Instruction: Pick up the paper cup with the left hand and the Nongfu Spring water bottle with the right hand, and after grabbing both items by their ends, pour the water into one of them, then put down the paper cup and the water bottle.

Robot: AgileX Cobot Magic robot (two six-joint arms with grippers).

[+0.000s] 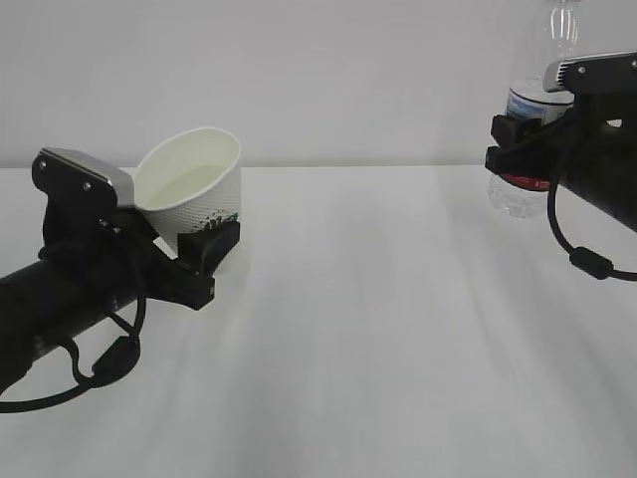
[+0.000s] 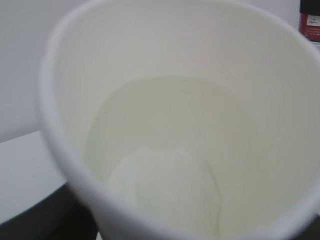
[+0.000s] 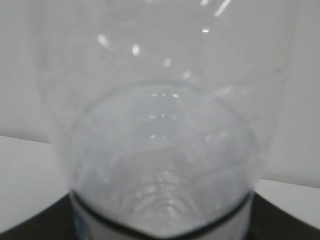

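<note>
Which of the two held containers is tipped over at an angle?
The paper cup in the left claw: it leans with its mouth facing the camera, while the water bottle stands upright.

A lab-like test bench: bare white table [image 1: 378,329], plain white wall [image 1: 328,70].

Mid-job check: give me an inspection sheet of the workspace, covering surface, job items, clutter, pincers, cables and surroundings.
Surface: white table, bare where visible.
Paper cup: held off the table, tilted, mouth toward the camera; pale liquid pooled inside in the left wrist view.
Water bottle: upright, lifted, top cut off by the frame; red label band low on the body.
Clutter: nothing seen.
Left pincer: closed on the cup's lower part.
Right pincer: closed on the bottle's middle.
Cables: black cable loop under the left arm, another loop under the right.
Surroundings: plain white wall.
</note>
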